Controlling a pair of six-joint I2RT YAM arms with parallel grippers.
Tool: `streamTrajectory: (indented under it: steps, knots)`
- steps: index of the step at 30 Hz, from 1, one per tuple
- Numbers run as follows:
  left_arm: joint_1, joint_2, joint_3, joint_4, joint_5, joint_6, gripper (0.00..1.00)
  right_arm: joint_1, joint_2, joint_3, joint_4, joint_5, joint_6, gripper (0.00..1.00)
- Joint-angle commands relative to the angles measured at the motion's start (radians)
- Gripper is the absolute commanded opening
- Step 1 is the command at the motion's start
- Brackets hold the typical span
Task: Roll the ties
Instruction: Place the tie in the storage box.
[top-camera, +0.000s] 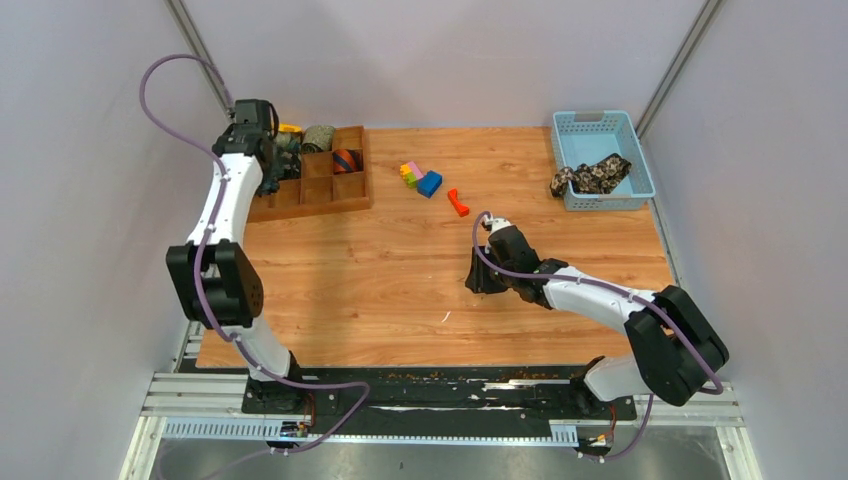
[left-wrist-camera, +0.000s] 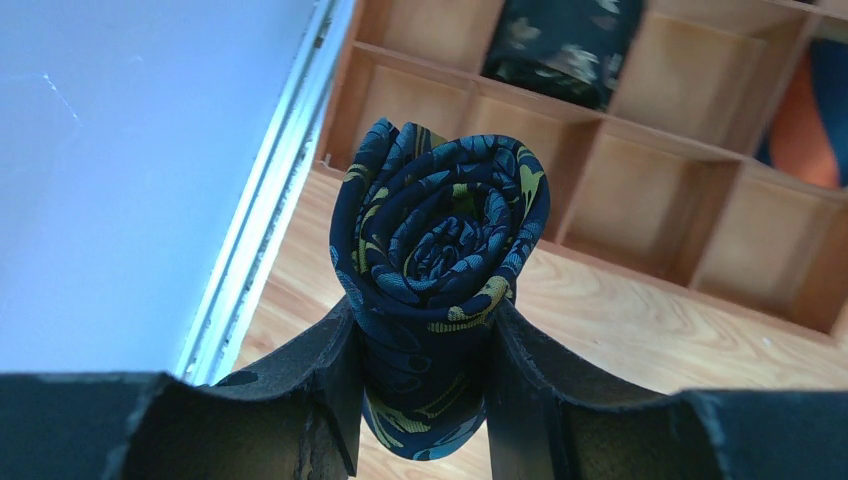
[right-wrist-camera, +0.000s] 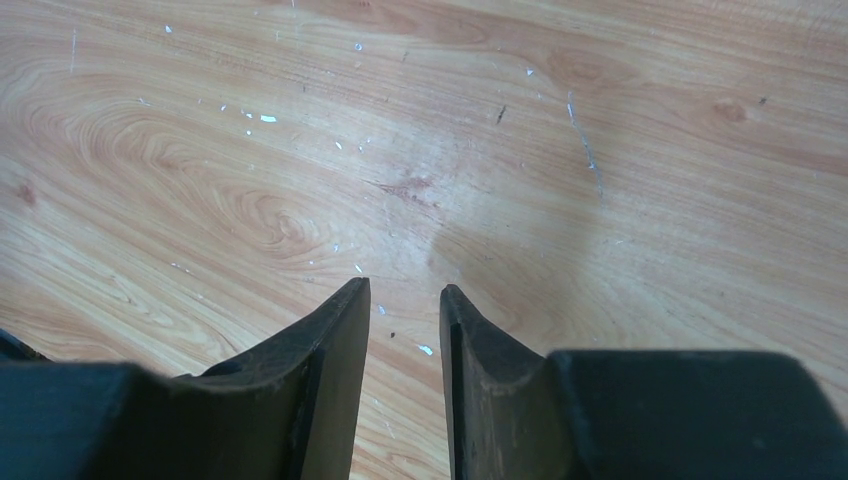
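The table (top-camera: 400, 290) carries a wooden tray (top-camera: 320, 207) of compartments at its far left and a blue basket (top-camera: 605, 203) at its far right.

I judge the job a good way along, not finished. Three ties already sit rolled in the tray's back compartments, a green coil (top-camera: 318, 137), beside it an orange-navy striped coil (top-camera: 345, 160), and a dark floral one.

A fourth, the navy paisley tie (left-wrist-camera: 440, 230), is wound into a tight spiral. My left pincer (left-wrist-camera: 425, 320) is clamped on it from both sides and holds it above the table just beside the tray's left edge. It is not yet in a compartment, so dropping it into a free one looks like the step in hand.

What is left is the black-tan floral tie (top-camera: 590, 177). It lies loose and unrolled in the basket, one end draped over the left rim.

My right pincer (right-wrist-camera: 405, 288) hangs low over bare wood near the middle of the table. Its jaws stand a narrow gap apart with nothing between them, well apart from that last tie.

The small plastic blocks (top-camera: 420, 178) between tray and basket play no part.
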Motion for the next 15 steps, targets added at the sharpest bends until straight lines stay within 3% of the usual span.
streamTrajectory:
  steps: [1,15]
  knots:
    - [0.06,0.109,0.105,-0.073,-0.008,0.056,0.0,-0.003,-0.026,-0.002,0.048,-0.013,-0.012,0.33]
    - [0.156,0.432,0.386,-0.225,0.039,0.067,0.0,-0.003,-0.022,-0.008,0.054,-0.024,-0.012,0.32]
